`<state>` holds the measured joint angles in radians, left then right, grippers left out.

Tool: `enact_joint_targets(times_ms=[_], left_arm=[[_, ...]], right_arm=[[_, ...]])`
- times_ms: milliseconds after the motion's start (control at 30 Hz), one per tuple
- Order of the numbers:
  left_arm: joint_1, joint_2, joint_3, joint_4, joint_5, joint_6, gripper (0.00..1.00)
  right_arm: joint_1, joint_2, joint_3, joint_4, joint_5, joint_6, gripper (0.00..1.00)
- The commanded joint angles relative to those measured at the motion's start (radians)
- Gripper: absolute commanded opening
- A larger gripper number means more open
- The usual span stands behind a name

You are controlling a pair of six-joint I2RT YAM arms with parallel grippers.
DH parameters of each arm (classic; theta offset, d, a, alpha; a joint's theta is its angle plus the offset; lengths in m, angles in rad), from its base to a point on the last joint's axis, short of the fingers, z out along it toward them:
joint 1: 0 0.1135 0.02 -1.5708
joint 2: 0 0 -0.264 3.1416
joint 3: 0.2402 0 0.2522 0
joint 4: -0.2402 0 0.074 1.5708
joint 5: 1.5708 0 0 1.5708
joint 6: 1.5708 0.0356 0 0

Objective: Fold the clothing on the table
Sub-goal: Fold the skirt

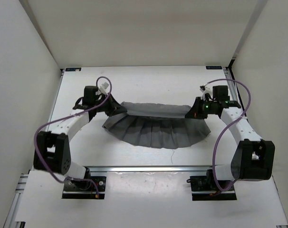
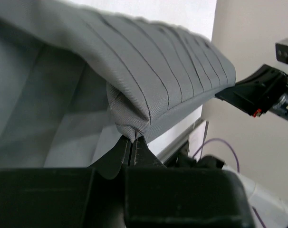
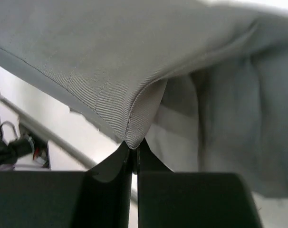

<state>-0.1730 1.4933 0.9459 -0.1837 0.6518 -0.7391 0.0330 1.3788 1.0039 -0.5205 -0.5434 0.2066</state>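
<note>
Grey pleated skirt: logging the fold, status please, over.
Left hand shut on skirt corner. Right hand shut on opposite corner. Far edge held up, stretched between them; hem on table. Nothing in the way.

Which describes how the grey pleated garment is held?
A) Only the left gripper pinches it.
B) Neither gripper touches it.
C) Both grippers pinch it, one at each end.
C: the left gripper and the right gripper are each shut on one end of the grey pleated garment.
</note>
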Motion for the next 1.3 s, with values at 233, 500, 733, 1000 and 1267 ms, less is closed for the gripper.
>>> enact_joint_targets(times_ms=[233,500,733,1000,1267], left_arm=[[-0.045,-0.202,-0.284,-0.125,-0.127,0.024,0.0],[-0.154,-0.32,-0.521,-0.146,-0.224,-0.105,0.0],[-0.047,-0.436,-0.566,-0.157,-0.184,-0.101,0.99],[-0.033,-0.483,-0.265,-0.229,-0.265,-0.063,0.93],[-0.146,-0.159,-0.21,-0.016,-0.187,-0.085,0.0]], right_arm=[[-0.035,-0.041,-0.148,-0.33,0.051,-0.064,0.0],[0.021,-0.015,-0.23,-0.406,0.138,-0.045,0.0],[0.057,-0.027,-0.205,-0.476,0.241,0.033,0.63],[0.114,-0.081,0.074,-0.489,0.318,0.14,0.0],[0.143,0.074,-0.016,-0.155,0.042,0.171,0.0]])
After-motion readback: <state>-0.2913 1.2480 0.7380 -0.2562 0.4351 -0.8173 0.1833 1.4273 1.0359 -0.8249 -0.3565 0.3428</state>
